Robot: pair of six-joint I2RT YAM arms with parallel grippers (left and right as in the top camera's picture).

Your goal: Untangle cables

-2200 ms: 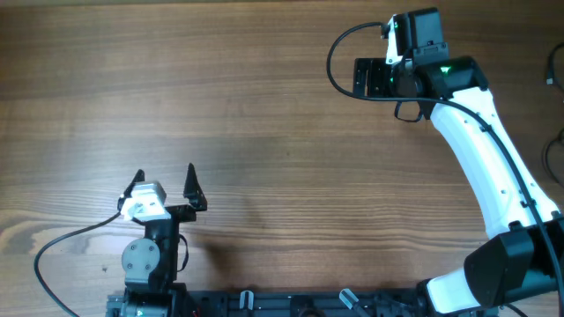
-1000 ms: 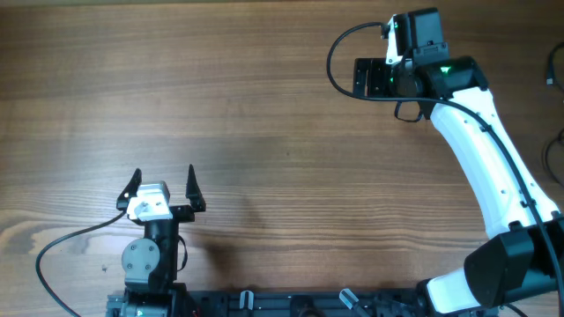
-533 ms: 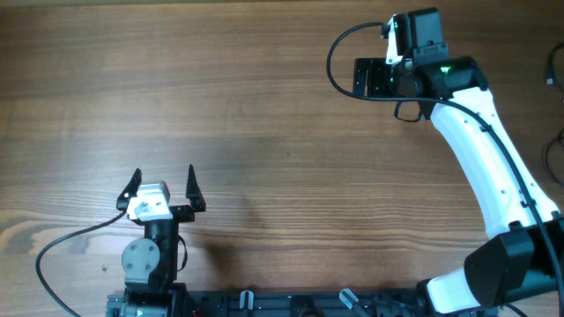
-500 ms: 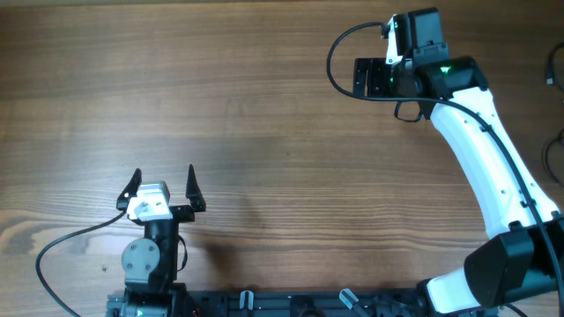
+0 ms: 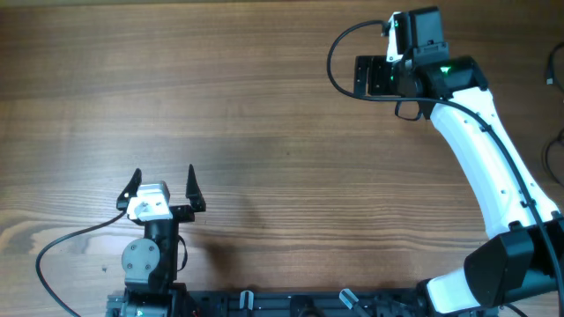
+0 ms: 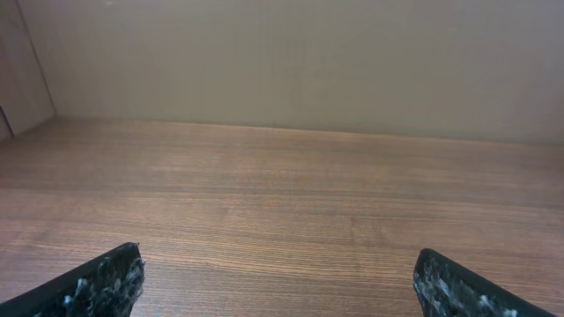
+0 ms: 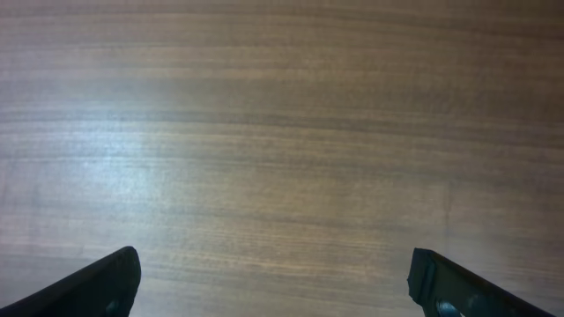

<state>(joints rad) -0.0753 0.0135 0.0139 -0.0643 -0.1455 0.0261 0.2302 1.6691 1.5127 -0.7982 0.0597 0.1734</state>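
black cables are seen over the wooden table (image 5: pixel 264 132); the left gripper (image 5: pixel 164 173) and right gripper (image 7: pixel 273 282) are held wide open and empty, presumably readied for a first grasp.

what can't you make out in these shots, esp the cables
- Cables: visible by both arms in the overhead, but not in the wrist views. The thin dark strands at the overhead's right edge are cut off, identity unclear.
- Right tool: in the overhead, fingers lost among dark wrist parts; wrist view shows only tips.
- Left tool: wrist view shows only tips.
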